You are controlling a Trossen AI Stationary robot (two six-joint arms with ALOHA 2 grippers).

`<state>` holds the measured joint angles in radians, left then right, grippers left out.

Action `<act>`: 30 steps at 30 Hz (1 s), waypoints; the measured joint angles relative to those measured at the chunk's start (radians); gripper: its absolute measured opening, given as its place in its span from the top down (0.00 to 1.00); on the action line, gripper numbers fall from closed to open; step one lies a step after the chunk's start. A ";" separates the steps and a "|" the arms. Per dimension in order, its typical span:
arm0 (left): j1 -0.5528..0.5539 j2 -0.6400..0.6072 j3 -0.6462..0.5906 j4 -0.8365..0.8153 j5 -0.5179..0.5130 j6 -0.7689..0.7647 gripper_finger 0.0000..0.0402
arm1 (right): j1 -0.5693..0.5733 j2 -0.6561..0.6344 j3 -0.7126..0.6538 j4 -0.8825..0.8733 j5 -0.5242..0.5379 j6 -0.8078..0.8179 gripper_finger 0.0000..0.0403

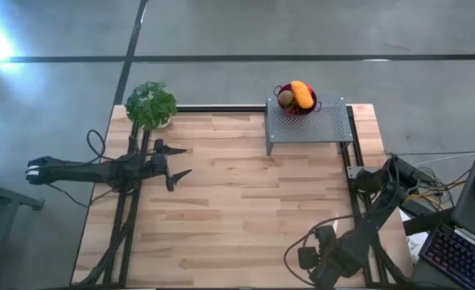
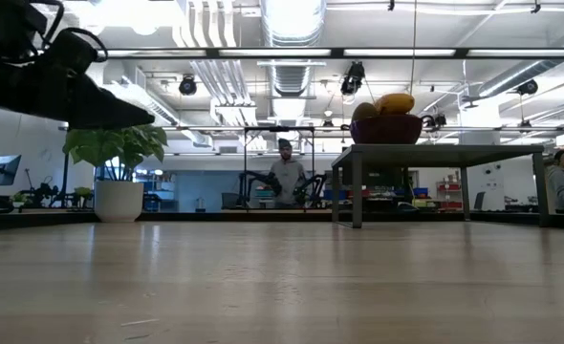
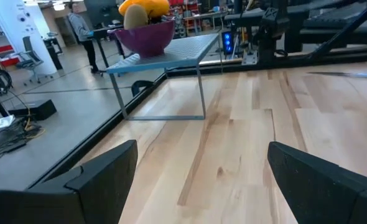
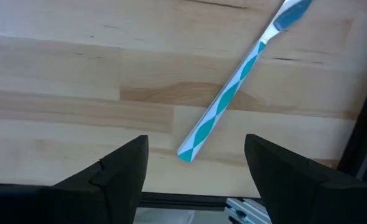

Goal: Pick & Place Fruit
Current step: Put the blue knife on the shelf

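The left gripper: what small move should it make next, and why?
Probably forward toward the bowl on the metal stand. The left gripper is open and empty above bare table, and the fruit sits in that bowl ahead.

Hidden and cut-off items around the purple bowl

The purple bowl [image 1: 299, 105] on the raised metal shelf [image 1: 308, 122] hides the lower parts of the fruit [image 1: 301, 94] inside it; individual pieces can still be told apart. Well apart from the bowl, the teal-and-white stick [image 4: 230, 90] runs past the picture's edge at one end.
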<state>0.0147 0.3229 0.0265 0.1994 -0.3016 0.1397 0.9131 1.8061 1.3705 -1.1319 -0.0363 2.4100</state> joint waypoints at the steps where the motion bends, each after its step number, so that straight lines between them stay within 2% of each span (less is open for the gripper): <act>1: 0.000 -0.004 -0.005 -0.005 0.000 -0.003 0.09 | 0.002 0.006 0.000 0.002 -0.002 0.000 0.34; 10: -0.004 -0.011 -0.017 -0.063 0.002 -0.051 0.09 | 0.039 0.059 -0.027 0.047 0.006 0.007 0.39; 15: -0.004 -0.014 -0.018 -0.060 -0.007 -0.057 0.09 | 0.047 0.062 -0.122 0.199 0.012 0.010 0.40; 21: -0.004 -0.014 -0.018 -0.069 -0.008 -0.092 0.09 | 0.052 0.057 -0.247 0.368 0.011 0.006 0.37; 26: -0.004 -0.013 -0.018 -0.073 -0.007 -0.135 0.09 | 0.058 0.054 -0.287 0.408 0.009 0.007 0.36; 30: -0.004 -0.013 -0.018 -0.076 -0.007 -0.151 0.09 | 0.058 0.055 -0.285 0.404 0.006 0.002 0.41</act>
<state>0.0109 0.3096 0.0082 0.1238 -0.3088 -0.0112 0.9707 1.8612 1.0851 -0.7281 -0.0305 2.4123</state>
